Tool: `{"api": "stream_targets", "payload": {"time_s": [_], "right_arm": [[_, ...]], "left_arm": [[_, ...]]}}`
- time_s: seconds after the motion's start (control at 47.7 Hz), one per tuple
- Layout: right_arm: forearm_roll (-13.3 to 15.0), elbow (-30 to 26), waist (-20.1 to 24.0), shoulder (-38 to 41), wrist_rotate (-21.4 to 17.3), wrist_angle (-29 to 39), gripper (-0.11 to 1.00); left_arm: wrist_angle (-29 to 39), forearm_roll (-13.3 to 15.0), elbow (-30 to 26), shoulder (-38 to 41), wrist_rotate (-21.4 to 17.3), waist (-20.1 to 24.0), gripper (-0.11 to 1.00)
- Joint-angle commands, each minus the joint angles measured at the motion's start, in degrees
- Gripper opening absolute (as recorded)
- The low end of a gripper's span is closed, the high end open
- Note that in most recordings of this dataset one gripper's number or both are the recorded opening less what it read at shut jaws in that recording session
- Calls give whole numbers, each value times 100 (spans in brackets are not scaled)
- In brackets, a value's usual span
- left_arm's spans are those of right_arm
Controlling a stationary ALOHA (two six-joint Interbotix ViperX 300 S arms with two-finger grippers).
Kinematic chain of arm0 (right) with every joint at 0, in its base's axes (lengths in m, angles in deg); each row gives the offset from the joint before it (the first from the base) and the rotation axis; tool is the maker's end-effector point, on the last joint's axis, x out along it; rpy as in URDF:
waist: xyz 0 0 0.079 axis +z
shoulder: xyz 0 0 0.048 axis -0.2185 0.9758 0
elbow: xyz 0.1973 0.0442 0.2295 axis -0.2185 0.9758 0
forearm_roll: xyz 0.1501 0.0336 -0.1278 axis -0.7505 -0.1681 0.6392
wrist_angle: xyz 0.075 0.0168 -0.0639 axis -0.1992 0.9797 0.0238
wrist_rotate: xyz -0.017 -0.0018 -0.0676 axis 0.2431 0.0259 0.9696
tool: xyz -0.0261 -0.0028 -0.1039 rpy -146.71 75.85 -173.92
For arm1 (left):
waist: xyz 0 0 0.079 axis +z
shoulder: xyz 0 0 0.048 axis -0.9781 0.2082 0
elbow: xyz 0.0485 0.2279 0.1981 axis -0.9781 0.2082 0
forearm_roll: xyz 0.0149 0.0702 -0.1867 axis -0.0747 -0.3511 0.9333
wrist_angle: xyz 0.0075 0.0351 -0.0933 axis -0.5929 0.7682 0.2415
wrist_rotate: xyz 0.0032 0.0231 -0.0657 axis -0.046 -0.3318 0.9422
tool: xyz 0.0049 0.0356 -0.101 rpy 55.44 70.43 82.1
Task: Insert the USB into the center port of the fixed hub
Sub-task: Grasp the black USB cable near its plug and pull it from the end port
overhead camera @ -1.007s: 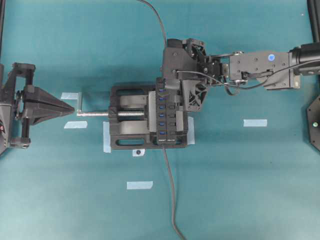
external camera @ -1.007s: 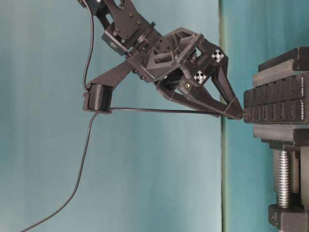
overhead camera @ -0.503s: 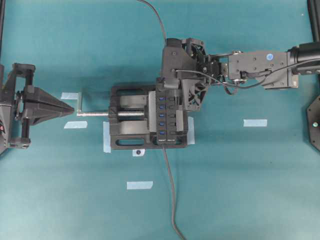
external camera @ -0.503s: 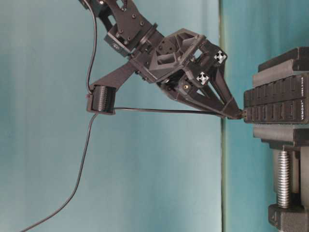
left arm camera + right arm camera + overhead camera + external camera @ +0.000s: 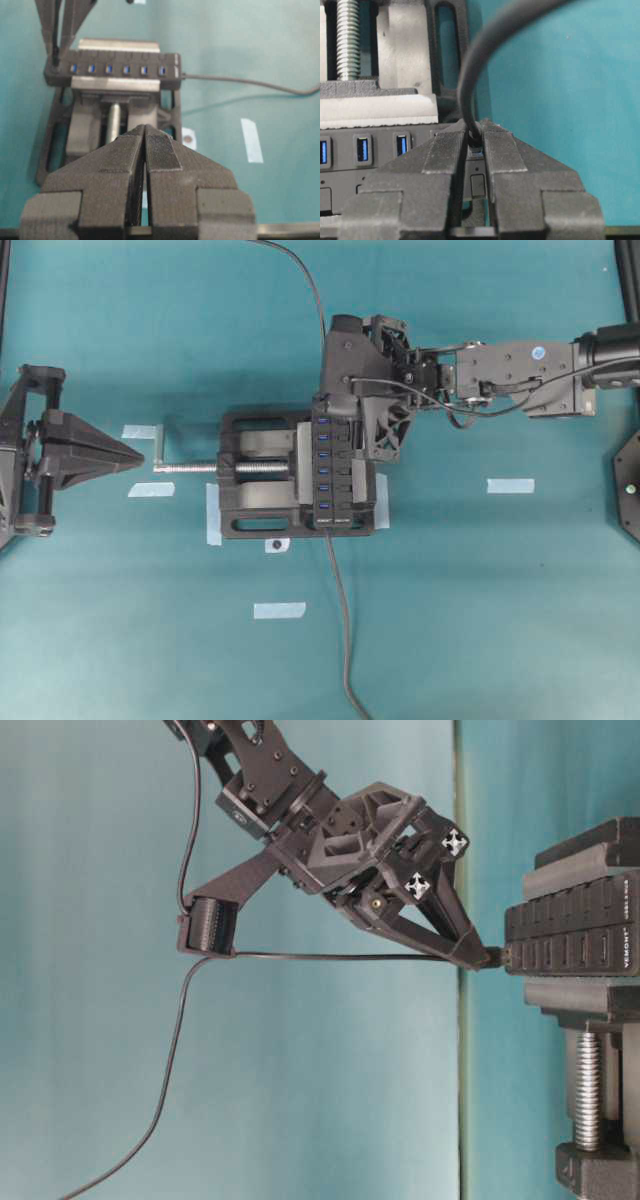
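My right gripper (image 5: 478, 958) jaws squeezed tight on the USB (image 5: 494, 958), its plug touching the end of the fixed hub (image 5: 331, 472), away from the center port (image 5: 324, 470), white letters on the hub too blurry to read, my left gripper (image 5: 145, 145) jaws pressed together, holding nothing, near the vise (image 5: 255, 508).

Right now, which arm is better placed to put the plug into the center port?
Right. The right gripper is shut on the USB at the hub, though at its end port, not the center port. The left gripper is shut, empty, beyond the vise.
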Motion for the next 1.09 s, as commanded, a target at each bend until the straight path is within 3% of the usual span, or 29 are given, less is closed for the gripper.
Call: {"api": "stream_targets", "payload": {"time_s": [0.0, 0.482, 1.07], "right_arm": [[-18, -149, 9, -123, -70, -26, 10], [-70, -202, 9, -264, -79, 0, 10], [-79, -483, 88, -703, -79, 738, 9]], "left_arm": [[35, -9, -62, -26, -9, 18, 0], [70, 0, -62, -79, 0, 18, 0], [105, 0, -62, -70, 18, 18, 0]]}}
